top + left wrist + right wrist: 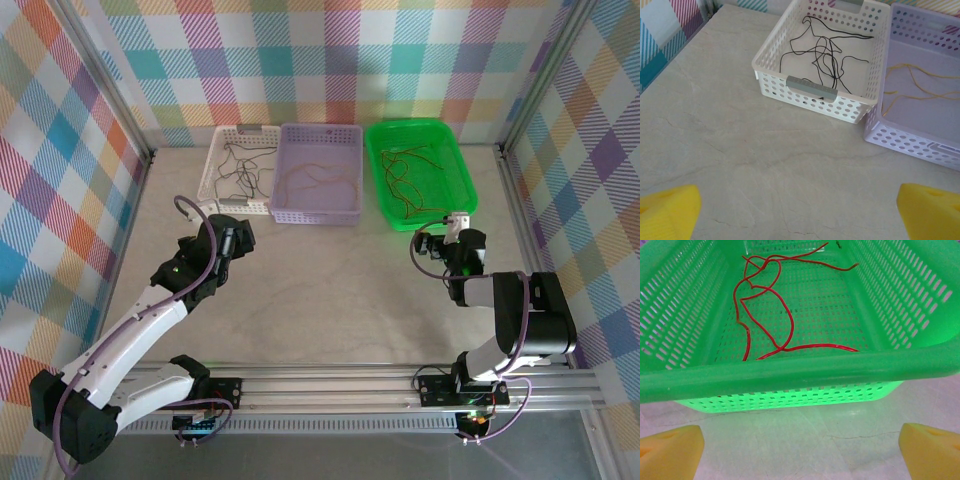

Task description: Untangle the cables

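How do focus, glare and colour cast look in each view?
Top external: even light, sharp, no glare. Left wrist: white basket crisp, left fingertips soft at the bottom corners. Right wrist: green basket throws a green tint onto the table; red cables sharp.

white basket (850,107): black cables (830,62). lilac basket (910,142): orange-yellow cables (905,65). green basket (790,372): red cables (789,320). walls (330,60): pastel plaid.

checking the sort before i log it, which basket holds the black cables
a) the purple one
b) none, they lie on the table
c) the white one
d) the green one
C: the black cables lie inside the white basket, while the purple basket holds orange-yellow cables and the green basket holds red cables.
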Robot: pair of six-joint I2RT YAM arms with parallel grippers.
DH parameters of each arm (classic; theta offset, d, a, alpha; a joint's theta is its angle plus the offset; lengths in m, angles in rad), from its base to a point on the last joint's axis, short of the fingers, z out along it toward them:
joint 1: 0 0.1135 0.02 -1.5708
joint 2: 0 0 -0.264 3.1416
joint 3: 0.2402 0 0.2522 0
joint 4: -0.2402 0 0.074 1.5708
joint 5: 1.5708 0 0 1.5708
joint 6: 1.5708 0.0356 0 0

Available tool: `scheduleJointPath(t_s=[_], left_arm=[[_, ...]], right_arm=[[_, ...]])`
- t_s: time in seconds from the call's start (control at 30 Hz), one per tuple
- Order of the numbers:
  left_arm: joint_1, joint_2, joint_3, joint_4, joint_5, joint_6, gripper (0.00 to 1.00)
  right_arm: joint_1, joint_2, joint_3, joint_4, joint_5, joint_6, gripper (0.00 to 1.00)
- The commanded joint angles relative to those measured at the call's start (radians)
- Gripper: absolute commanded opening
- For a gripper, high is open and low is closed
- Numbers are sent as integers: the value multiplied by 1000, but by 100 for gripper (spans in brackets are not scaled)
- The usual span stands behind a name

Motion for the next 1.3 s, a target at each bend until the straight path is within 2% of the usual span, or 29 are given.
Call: scheduleJointPath(t_s=[0.0,0.73,1.03,1.1,1.27], left_arm=[[-12,10,3,16,4,27,100],[-13,46,11,1,40,4,100],[-12,24,-15,-14,-26,-47,100],[-12,11,-50,16,-36,-49,100],[-12,-10,-185,179,-92,84,100]], right_arm=[[-2,2,16,9,-17,15,100],[-2,1,16,9,-17,16,100],[-2,1,16,9,-15,15,100],[-2,1,16,9,-16,15,100],[-2,1,16,9,-16,16,100]])
